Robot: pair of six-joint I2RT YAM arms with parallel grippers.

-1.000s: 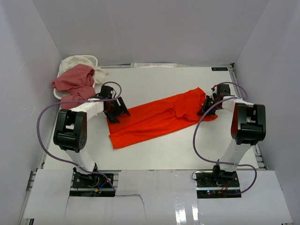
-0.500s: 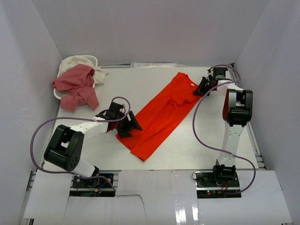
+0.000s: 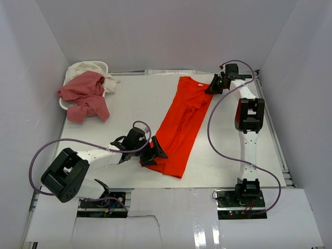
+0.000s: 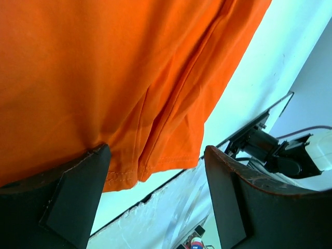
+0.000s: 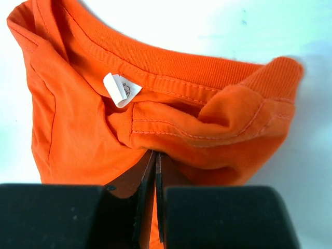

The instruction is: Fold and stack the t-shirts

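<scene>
The bright orange-red t-shirt (image 3: 181, 122) lies stretched in a long strip from the far edge of the table (image 3: 129, 98) towards its near middle. My right gripper (image 3: 213, 85) is shut on bunched fabric just below the collar (image 5: 171, 70), beside the white label (image 5: 120, 89). My left gripper (image 3: 157, 152) is at the shirt's near hem, jaws wide open; its left finger (image 4: 78, 192) rests against the fabric and the hem edge (image 4: 155, 166) hangs between the fingers. The dusty pink t-shirt (image 3: 83, 96) and the cream-white t-shirt (image 3: 85, 67) are heaped at the far left.
A small white basket (image 3: 105, 66) stands in the far left corner under the pink and cream shirts. White walls close in the table on three sides. The left wrist view shows the table's near edge (image 4: 155, 199) and an arm base (image 4: 270, 150).
My right gripper has carried the collar to the far edge, just right of the middle. My left gripper has moved nearer and to the right, and the shirt has turned from crosswise to lengthwise.
</scene>
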